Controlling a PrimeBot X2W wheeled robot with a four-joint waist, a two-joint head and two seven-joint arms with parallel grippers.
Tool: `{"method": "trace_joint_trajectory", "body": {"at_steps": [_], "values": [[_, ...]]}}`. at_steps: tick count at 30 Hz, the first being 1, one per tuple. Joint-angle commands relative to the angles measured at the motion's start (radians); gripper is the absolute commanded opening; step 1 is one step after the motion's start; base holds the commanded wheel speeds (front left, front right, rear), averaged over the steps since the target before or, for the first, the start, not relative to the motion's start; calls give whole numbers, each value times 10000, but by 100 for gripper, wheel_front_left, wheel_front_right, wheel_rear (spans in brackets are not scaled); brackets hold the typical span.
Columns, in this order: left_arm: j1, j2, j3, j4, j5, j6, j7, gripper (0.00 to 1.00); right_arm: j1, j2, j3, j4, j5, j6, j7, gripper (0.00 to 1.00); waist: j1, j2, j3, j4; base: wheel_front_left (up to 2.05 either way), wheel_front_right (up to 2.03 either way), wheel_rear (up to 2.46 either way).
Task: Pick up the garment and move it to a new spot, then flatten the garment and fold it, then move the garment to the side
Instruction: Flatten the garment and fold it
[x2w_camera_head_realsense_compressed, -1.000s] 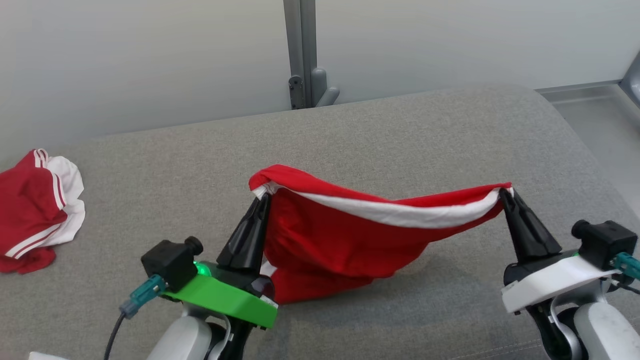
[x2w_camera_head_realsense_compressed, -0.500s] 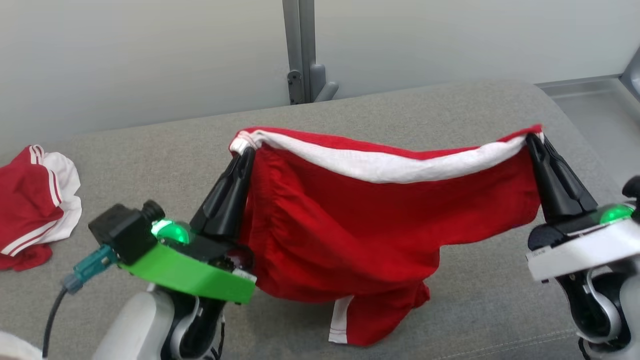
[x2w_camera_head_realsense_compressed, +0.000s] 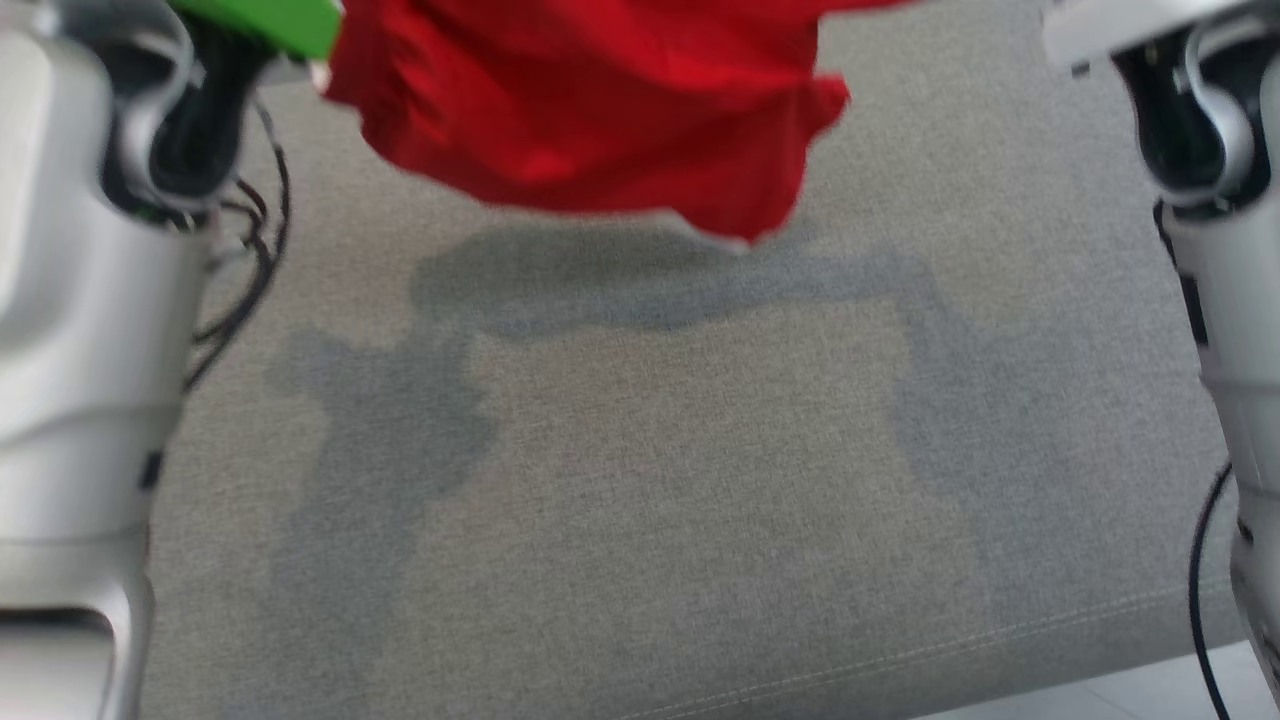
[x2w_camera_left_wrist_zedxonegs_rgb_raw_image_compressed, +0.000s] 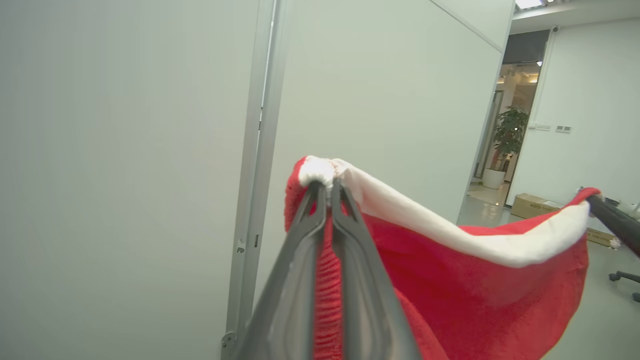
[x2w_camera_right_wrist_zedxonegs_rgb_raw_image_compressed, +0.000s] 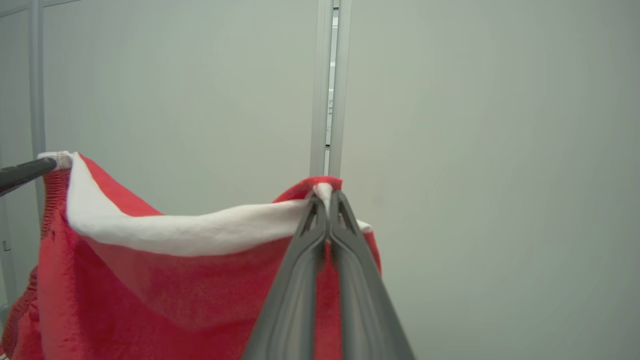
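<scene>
Head view looks down now at the grey sofa (x2w_camera_head_realsense_compressed: 640, 520), because the camera has tipped down. Close by, the left arm (x2w_camera_head_realsense_compressed: 70, 330) and the right arm (x2w_camera_head_realsense_compressed: 1235, 300) stand tall at each side and reach up and away. Past them the red garment (x2w_camera_head_realsense_compressed: 590, 110) hangs in the air, with its shadow (x2w_camera_head_realsense_compressed: 640, 290) on the sofa under it. A second ago its bottom part lay on the sofa. Now it has come right off. So I think the picking up is done, and carrying it to a new spot can go on. Flattening and folding are not done yet.

In the left wrist view, the left gripper (x2w_camera_left_wrist_zedxonegs_rgb_raw_image_compressed: 326, 186) is pinched tight on one end of the white waistband (x2w_camera_left_wrist_zedxonegs_rgb_raw_image_compressed: 450, 225). In the right wrist view, the right gripper (x2w_camera_right_wrist_zedxonegs_rgb_raw_image_compressed: 326, 197) is pinched tight on the other end. The band sags a little between them, and the red cloth hangs below. Both grippers are well apart and point toward the plain pale wall (x2w_camera_left_wrist_zedxonegs_rgb_raw_image_compressed: 125, 150) far behind.
</scene>
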Motion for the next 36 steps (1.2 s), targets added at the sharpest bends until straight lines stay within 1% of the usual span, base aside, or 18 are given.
{"method": "trace_joint_trajectory", "body": {"at_steps": [1, 3, 4, 6, 8, 11, 14, 16, 18, 21, 23, 27, 29, 31, 33, 36], "values": [[-1248, 111, 469, 810, -125, -40, -401, 0, -1365, 407, 100, 859, -472, 0, -601, 0, 0, 0, 1817, -796, 0, 0, 0], [-2205, 188, 782, 1561, 18, -56, -1038, 0, -2488, 950, 7, 1757, -858, -2, -1309, 0, 0, 0, 2188, -1073, 0, 0, 0], [-2205, 188, 782, 1561, 18, -56, -1038, 0, -2488, 950, 7, 1757, -858, -2, -1309, 0, 0, 0, 2188, -1073, 0, 0, 0], [-2960, 240, 849, 2181, 293, -67, -1649, 0, -3268, 1421, -159, 2538, -1176, -3, -1951, 0, 0, 0, 2593, -1268, 0, 0, 0], [-3383, 339, 620, 2745, 632, -104, -2130, 0, -3590, 1830, -101, 3204, -1264, -3, -2392, 0, 0, 0, 2963, -1377, 0, 0, 0], [-3590, 510, 455, 3553, 627, -143, -2557, 0, -3485, 2171, 256, 3928, -1117, -3, -2708, 0, 0, 0, 3492, -1477, 0, 0, 0], [-3279, 628, 168, 4220, 636, -145, -2802, 0, -3095, 2317, 539, 4534, -796, -3, -2842, 0, 0, 0, 3915, -1506, 0, 0, 0], [-3047, 688, 17, 4480, 406, -147, -2918, 0, -2843, 2380, 704, 4712, -553, -3, -2871, 0, 0, 0, 4113, -1503, 0, 0, 0], [-2798, 770, -166, 4508, 161, -148, -3012, 0, -2511, 2415, 790, 4596, -366, -3, -2874, 0, 0, 0, 4219, -1469, 0, 0, 0], [-2303, 932, -507, 4021, -520, -150, -3091, 0, -1903, 2439, 938, 4330, 25, -3, -2873, 0, 0, 0, 4243, -1393, 0, 0, 0], [-1910, 1152, -557, 3493, -1138, -151, -3126, 0, -1580, 2447, 1112, 4075, 223, -2, -2875, 0, 0, 0, 4169, -1326, 0, 0, 0], [-871, 1702, -653, 2308, -2054, -152, -3178, 0, -746, 2151, 1410, 3453, 466, -3, -2875, 0, 0, 0, 3907, -1141, 0, 0, 0], [-204, 1970, -714, 1689, -2229, -152, -3202, 0, -243, 2005, 1476, 3034, 615, -3, -2874, 0, 0, 0, 3750, -1025, 0, 0, 0], [536, 2142, -402, 1004, -2483, -151, -3202, 0, 336, 1839, 1489, 2542, 728, -3, -2874, 0, 0, 0, 3566, -915, 0, 0, 0], [1466, 2103, 95, 329, -2582, -151, -3198, 0, 1014, 1650, 1427, 2059, 761, -3, -2876, 0, 0, 0, 3345, -787, 0, 0, 0], [3081, 1864, 671, -522, -1979, -151, -3199, 0, 2181, 1417, 1334, 1383, 651, -3, -2875, 0, 0, 0, 2917, -597, 0, 0, 0]]}}
